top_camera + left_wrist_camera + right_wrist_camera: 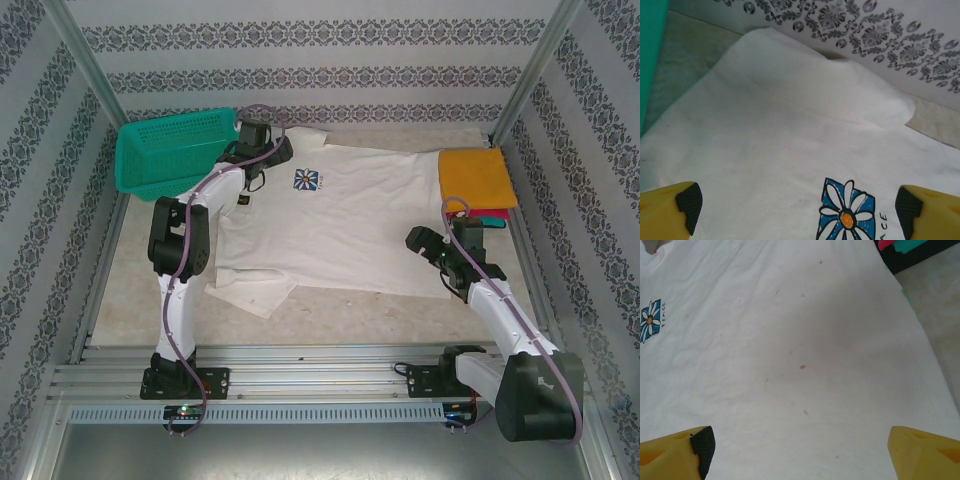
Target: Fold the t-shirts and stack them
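The right gripper (420, 243) is held spread wide, grasping nothing, low over the hem end of the white t-shirt (370, 220). It is judged to be placed there so that the lower edge can be pinched for a fold.

The shirt is laid flat, print up, across the table (340, 315). Its cloth is thin and soft, lightly creased and flecked with small brown specks. The near-left sleeve is rumpled.

The left gripper (265, 148) is likewise released and empty, poised over the collar end beside the daisy print (309, 179).

At the far right, a folded orange shirt (478, 178) is stacked on the red and teal shirts (492, 216). A rigid teal mesh basket (170, 150) is set at the far left.
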{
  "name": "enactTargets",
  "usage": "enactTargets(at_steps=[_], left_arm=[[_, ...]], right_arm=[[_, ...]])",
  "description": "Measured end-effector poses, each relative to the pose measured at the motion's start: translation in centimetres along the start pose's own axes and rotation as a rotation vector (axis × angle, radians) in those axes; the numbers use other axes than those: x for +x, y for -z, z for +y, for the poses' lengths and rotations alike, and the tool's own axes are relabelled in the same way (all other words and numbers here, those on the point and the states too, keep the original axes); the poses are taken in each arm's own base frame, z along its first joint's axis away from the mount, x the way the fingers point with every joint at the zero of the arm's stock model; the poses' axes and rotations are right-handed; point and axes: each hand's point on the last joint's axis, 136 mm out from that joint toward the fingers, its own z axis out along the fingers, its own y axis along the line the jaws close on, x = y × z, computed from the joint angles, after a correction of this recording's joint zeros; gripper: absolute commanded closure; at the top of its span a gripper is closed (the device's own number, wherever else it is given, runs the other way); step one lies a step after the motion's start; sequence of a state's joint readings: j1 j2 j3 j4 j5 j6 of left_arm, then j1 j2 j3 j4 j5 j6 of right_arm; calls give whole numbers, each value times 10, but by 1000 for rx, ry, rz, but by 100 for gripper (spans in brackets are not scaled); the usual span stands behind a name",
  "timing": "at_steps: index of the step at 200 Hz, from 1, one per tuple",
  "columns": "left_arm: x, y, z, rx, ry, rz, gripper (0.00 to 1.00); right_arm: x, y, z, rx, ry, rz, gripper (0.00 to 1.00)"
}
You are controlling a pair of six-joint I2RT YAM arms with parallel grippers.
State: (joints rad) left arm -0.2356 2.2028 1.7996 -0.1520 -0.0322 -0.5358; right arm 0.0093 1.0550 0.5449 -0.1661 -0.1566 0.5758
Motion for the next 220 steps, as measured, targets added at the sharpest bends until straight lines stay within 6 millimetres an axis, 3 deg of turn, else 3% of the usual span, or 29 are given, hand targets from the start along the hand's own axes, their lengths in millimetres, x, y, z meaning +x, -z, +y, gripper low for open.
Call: enactTargets(at_steps=[69,116,165,220], left_arm=[[21,-4,40,-117,58,19,0],[17,9,62,-165,95,4,0],[2,25,63,-163,125,-30,0],[22,41,62,-135,118,14,0]], right_arm=[[3,-1,0,-7,-1,6,11],[9,0,-2,-11,-4,12,11],[5,6,2,-27,0,-11,11],[4,-3,0,1,41,30,11]])
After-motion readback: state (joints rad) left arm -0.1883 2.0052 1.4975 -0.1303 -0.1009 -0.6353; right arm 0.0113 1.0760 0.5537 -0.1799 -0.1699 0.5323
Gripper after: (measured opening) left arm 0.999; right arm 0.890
